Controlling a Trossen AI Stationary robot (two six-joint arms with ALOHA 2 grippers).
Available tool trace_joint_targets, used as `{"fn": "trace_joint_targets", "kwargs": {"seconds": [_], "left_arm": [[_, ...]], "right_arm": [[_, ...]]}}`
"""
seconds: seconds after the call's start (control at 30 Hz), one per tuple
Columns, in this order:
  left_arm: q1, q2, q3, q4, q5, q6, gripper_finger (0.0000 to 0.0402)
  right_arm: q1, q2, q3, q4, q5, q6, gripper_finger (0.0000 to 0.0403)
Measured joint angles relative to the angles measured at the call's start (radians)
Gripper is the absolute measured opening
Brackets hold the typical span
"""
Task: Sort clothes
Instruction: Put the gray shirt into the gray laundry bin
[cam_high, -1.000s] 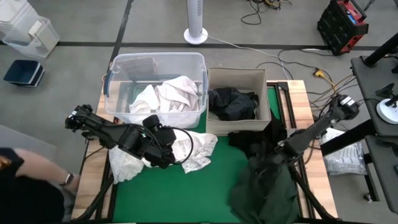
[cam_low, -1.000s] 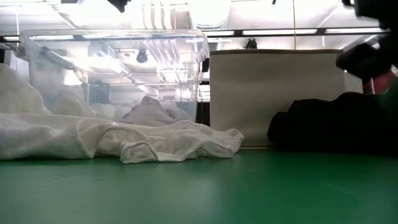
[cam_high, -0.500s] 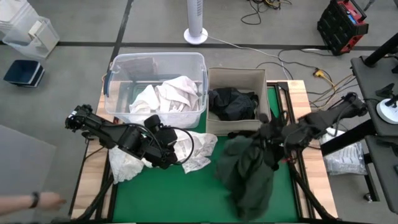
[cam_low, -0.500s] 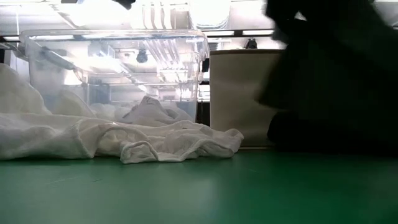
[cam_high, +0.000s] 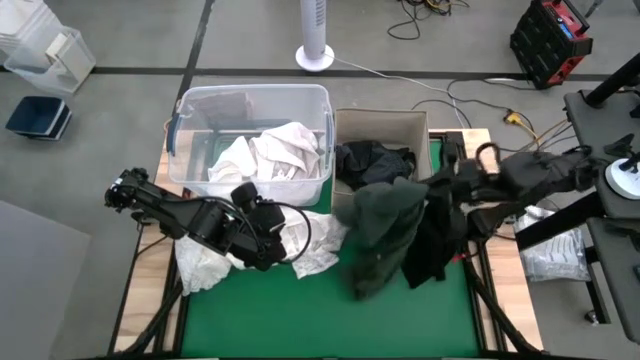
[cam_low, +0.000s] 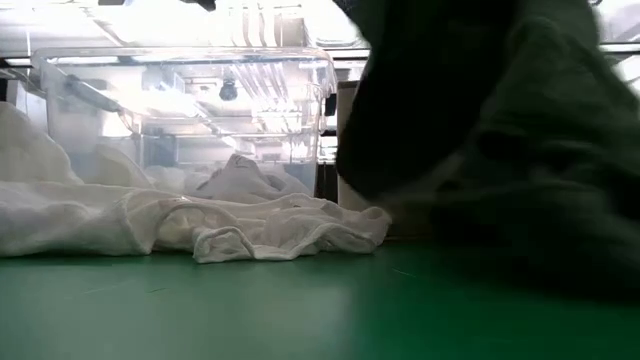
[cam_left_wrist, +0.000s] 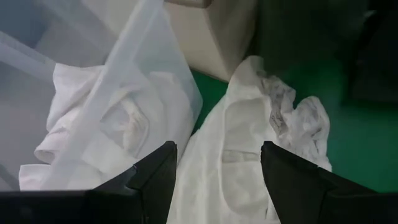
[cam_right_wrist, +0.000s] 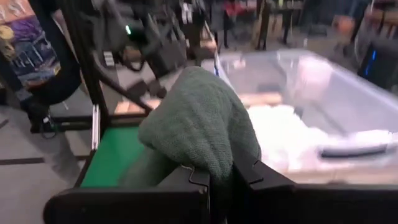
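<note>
Your right claw (cam_high: 432, 192) is clamped on the green garment (cam_high: 385, 232), which hangs just in front of the beige box (cam_high: 420, 125) at the surface's far edge, so the drop's straight ahead, while your left claw (cam_high: 272, 248) sits spread over the white shirt (cam_high: 310, 240).

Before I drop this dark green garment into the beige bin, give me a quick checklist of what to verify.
1. Right gripper clamped on the dark green garment: ok.
2. Garment lifted off the green mat: ok in the high view; the lowest hem cannot tell.
3. Garment fully over the beige bin: not ok; most of it hangs in front.
4. Bin holds darks only: ok, black clothes inside.
5. Left gripper clear of the path: ok, open over the white garment.
</note>
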Motion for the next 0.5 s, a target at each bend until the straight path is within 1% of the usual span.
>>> {"fn": "trace_joint_targets", "kwargs": {"seconds": [0.13, 0.37, 0.5], "left_arm": [[0.000, 0.000, 0.016, 0.000, -0.045, -0.002, 0.0210], [0.000, 0.000, 0.067, 0.006, -0.109, -0.002, 0.0210], [0.000, 0.000, 0.110, 0.007, -0.155, 0.006, 0.0210]], "right_arm": [[0.000, 0.001, 0.074, 0.053, -0.007, -0.098, 0.0009], [0.000, 0.010, 0.207, 0.211, -0.007, -0.239, 0.0009], [0.000, 0.038, 0.274, 0.328, -0.006, -0.357, 0.0009]]}}
